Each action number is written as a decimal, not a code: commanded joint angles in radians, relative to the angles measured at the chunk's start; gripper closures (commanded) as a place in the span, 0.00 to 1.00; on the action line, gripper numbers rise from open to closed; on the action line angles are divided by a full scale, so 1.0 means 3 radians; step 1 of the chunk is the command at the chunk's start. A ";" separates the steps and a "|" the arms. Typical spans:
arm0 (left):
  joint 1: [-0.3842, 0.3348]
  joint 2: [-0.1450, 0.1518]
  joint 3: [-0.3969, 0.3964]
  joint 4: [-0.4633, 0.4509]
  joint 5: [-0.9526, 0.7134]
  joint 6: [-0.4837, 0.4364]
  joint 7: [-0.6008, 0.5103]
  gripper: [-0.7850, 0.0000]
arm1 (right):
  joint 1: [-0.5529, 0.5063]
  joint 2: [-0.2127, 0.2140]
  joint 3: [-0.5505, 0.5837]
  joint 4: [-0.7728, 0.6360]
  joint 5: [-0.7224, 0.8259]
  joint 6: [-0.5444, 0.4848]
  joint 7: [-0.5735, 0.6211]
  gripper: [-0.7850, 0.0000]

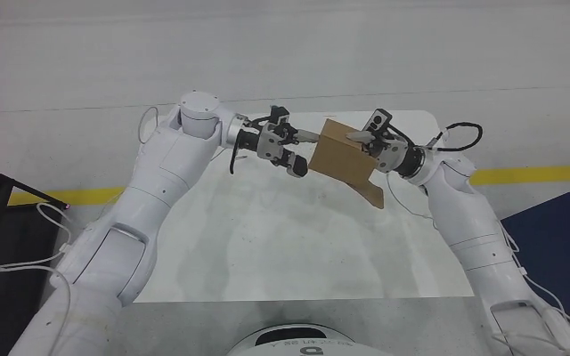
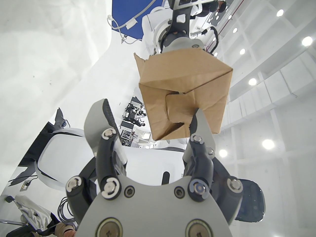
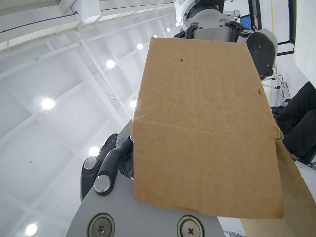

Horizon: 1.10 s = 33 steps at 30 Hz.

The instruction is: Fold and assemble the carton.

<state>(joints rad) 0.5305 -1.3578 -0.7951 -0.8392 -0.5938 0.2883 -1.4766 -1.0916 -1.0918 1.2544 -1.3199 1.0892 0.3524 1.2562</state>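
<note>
A brown carton point(image 1: 341, 153) hangs in the air over the far part of the white table point(image 1: 267, 249). My right gripper point(image 1: 368, 146) is shut on its right end, and a loose flap point(image 1: 375, 190) droops toward me. In the right wrist view a carton wall and flap point(image 3: 205, 129) hide that gripper's fingers. My left gripper point(image 1: 307, 151) stands open at the carton's left end. In the left wrist view the folded end flaps of the carton point(image 2: 182, 99) face my left gripper point(image 2: 152, 109), and one fingertip point(image 2: 198, 118) touches the end face.
The table's far edge lies just behind the carton. A yellow floor line point(image 1: 76, 196) runs along both sides, a dark frame point(image 1: 18, 191) stands at the left, and a blue surface point(image 1: 543, 236) lies at the right.
</note>
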 commanded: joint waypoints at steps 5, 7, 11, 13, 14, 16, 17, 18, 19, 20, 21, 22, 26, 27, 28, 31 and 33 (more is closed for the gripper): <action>-0.0002 -0.0033 0.0071 -0.0030 -0.0002 -0.0006 -0.0012 0.24 | 0.0053 -0.0008 0.0000 0.0116 0.0129 0.0083 0.0109 1.00; -0.0002 -0.0038 0.0086 -0.0036 0.0006 -0.0010 -0.0017 0.25 | 0.0064 -0.0011 -0.0005 0.0137 0.0147 0.0088 0.0113 1.00; 0.0000 -0.0049 0.0111 -0.0046 0.0015 -0.0015 -0.0026 0.26 | 0.0087 -0.0019 -0.0018 0.0183 0.0204 0.0119 0.0139 1.00; 0.0003 -0.0053 0.0121 -0.0059 0.0016 -0.0017 -0.0029 0.26 | 0.0098 -0.0024 -0.0021 0.0213 0.0253 0.0150 0.0164 1.00; 0.0005 -0.0056 0.0126 -0.0070 0.0017 -0.0019 -0.0030 0.26 | 0.0109 -0.0027 -0.0027 0.0242 0.0296 0.0186 0.0192 1.00; 0.0010 -0.0059 0.0127 -0.0081 0.0006 -0.0026 -0.0028 0.26 | 0.0135 -0.0033 -0.0035 0.0294 0.0337 0.0222 0.0219 1.00; 0.0010 -0.0059 0.0126 -0.0087 0.0005 -0.0031 -0.0023 0.26 | 0.0147 -0.0036 -0.0042 0.0319 0.0356 0.0237 0.0231 1.00; 0.0012 -0.0060 0.0125 -0.0090 0.0000 -0.0032 -0.0025 0.26 | 0.0155 -0.0038 -0.0048 0.0335 0.0367 0.0250 0.0238 1.00; 0.0014 -0.0061 0.0123 -0.0093 -0.0007 -0.0033 -0.0021 0.26 | 0.0169 -0.0041 -0.0056 0.0357 0.0377 0.0262 0.0245 1.00; 0.0015 -0.0062 0.0123 -0.0097 -0.0008 -0.0031 -0.0017 0.27 | 0.0181 -0.0045 -0.0064 0.0377 0.0385 0.0266 0.0250 1.00; 0.0015 -0.0063 0.0121 -0.0101 -0.0013 -0.0029 -0.0012 0.27 | 0.0192 -0.0048 -0.0072 0.0395 0.0386 0.0267 0.0252 1.00; 0.0014 -0.0064 0.0122 -0.0107 -0.0013 -0.0032 -0.0006 0.27 | 0.0202 -0.0051 -0.0081 0.0407 0.0383 0.0265 0.0251 1.00; 0.0011 -0.0073 0.0123 -0.0116 -0.0031 -0.0018 0.0030 0.28 | 0.0229 -0.0059 -0.0105 0.0446 0.0376 0.0258 0.0256 1.00; 0.0009 -0.0075 0.0125 -0.0117 -0.0035 -0.0012 0.0035 0.29 | 0.0233 -0.0061 -0.0111 0.0452 0.0372 0.0262 0.0256 1.00; 0.0007 -0.0078 0.0126 -0.0116 -0.0041 -0.0011 0.0042 0.30 | 0.0237 -0.0062 -0.0114 0.0456 0.0372 0.0262 0.0257 1.00; 0.0003 -0.0087 0.0131 -0.0102 -0.0050 -0.0005 0.0077 0.33 | 0.0242 -0.0066 -0.0124 0.0461 0.0365 0.0259 0.0261 1.00; -0.0002 -0.0094 0.0132 -0.0088 -0.0060 -0.0001 0.0100 0.34 | 0.0243 -0.0068 -0.0130 0.0459 0.0358 0.0259 0.0263 1.00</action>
<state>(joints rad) 0.5306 -1.3851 -0.7555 -0.8679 -0.6104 0.2873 -1.4499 -1.0187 -1.1120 1.2160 -1.1818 1.1974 0.4301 1.3348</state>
